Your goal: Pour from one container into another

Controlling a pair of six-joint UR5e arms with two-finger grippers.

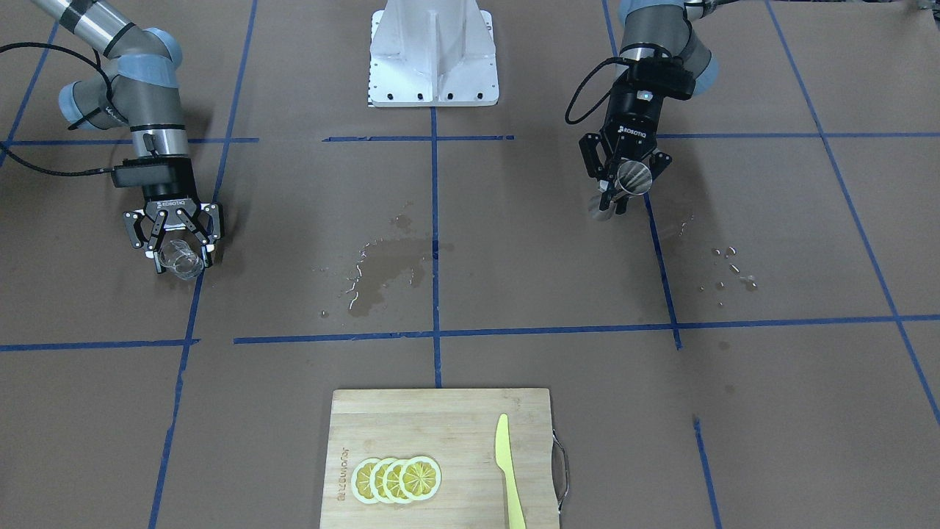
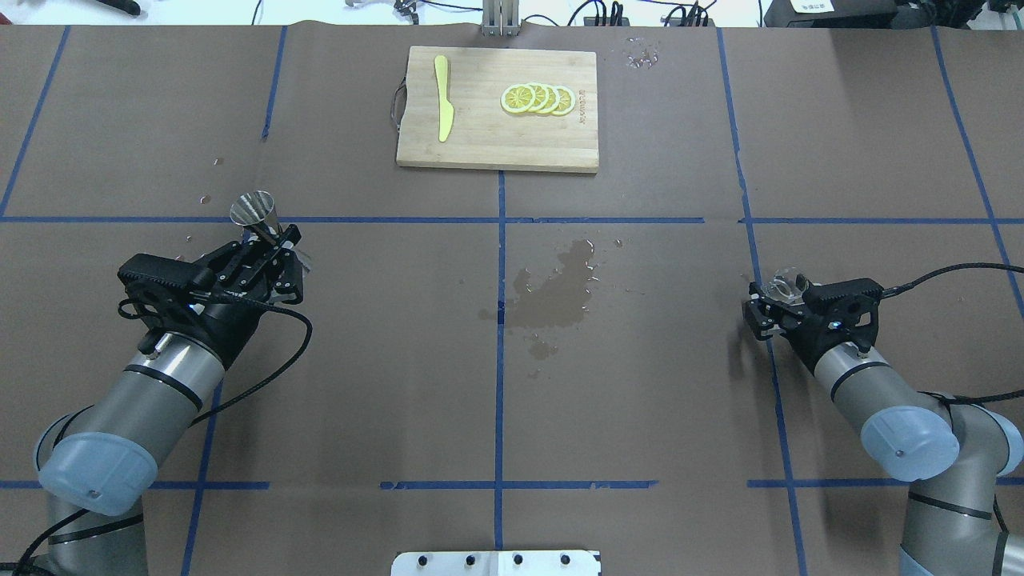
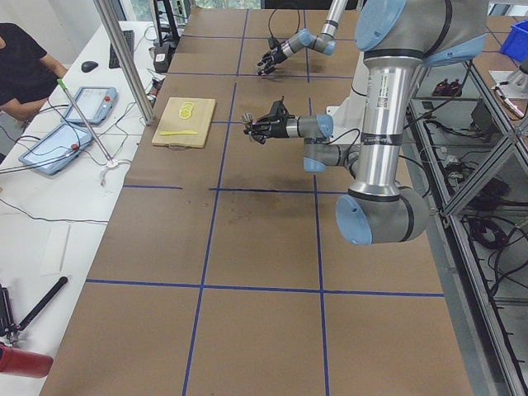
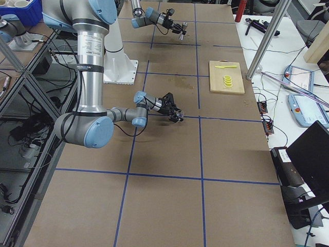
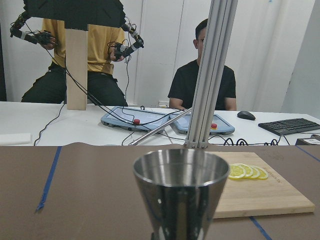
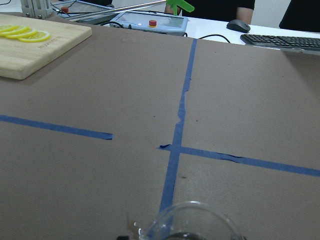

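Jigger (image 2: 254, 210) gripped, right gripper closing on glass (image 2: 785, 283); wet patch (image 2: 560, 292) on blue-taped table (image 2: 640, 416).

Both arms are the same build: left arm (image 2: 160, 384) and right arm (image 2: 864, 384) have brushed silver tubes, grey joint housings and pale-blue round caps (image 2: 96, 472). Left gripper (image 1: 624, 184) and right gripper (image 1: 180, 253) are black, each with white ROBOTIQ lettering (image 1: 636, 131). There's a black camera box (image 1: 147, 175) at each wrist, with a loose black cable (image 1: 44, 170) looping off. White pedestal base (image 1: 433, 59) has a row of dark screws (image 1: 420, 96) along its edge.
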